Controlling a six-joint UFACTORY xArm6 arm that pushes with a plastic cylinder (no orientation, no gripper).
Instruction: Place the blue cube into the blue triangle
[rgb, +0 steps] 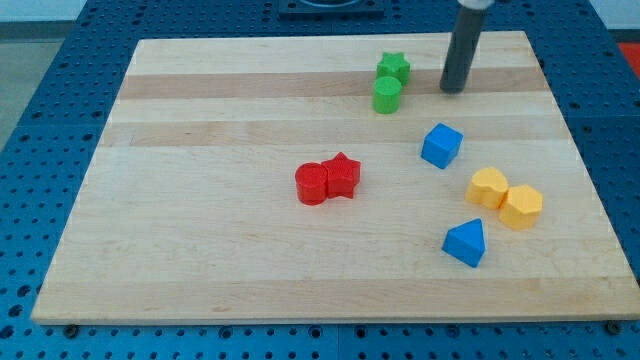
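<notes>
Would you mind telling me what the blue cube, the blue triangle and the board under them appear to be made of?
The blue cube and blue triangle look like moulded or printed plastic: uniform colour, matte faces with a faint sheen. The board looks like light wood: long pale and tan strips with grain, smooth finish. My tip hangs beyond the cube, apart from it.

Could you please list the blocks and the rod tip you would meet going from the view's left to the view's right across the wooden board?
Red cylinder → red star → blue cube → my tip → blue triangle → yellow block → second yellow block. The stacked-looking green star and green cylinder overlap, so are left out.
</notes>
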